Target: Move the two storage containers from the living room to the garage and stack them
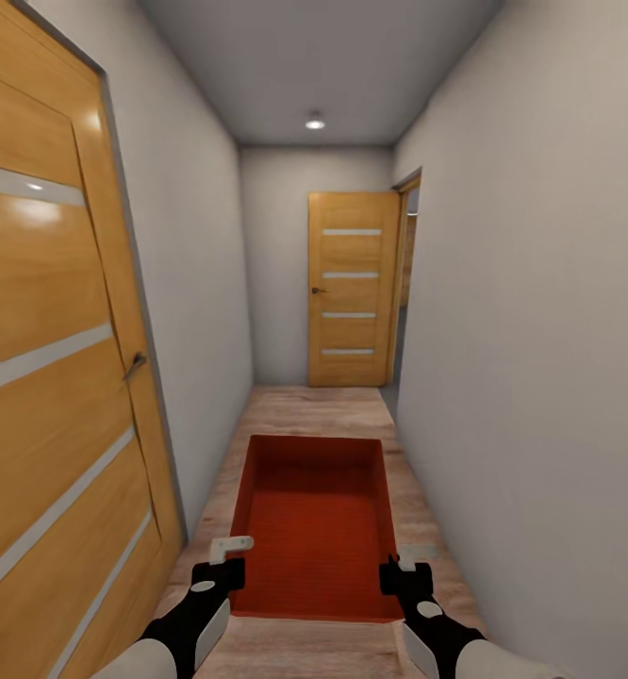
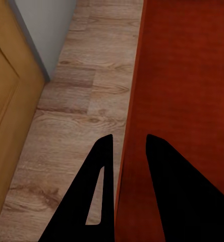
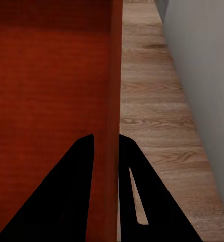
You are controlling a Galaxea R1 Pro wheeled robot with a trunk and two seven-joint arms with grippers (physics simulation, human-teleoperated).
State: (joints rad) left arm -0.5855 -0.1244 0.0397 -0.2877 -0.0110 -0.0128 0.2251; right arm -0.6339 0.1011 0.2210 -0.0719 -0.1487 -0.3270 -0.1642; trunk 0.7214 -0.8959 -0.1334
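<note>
We carry one storage container low in the frame's centre, over a hallway's wood floor. The left gripper and right gripper each pinch a side wall. It looks stiff and light, best held by those thin walls. The wrist views show fingers straddling each wall; no other container nests inside.

The left tool straddles the thin side wall of the orange-red storage container, one finger inside, one outside. Beside the container lie wood planks, then a wooden door.
</note>
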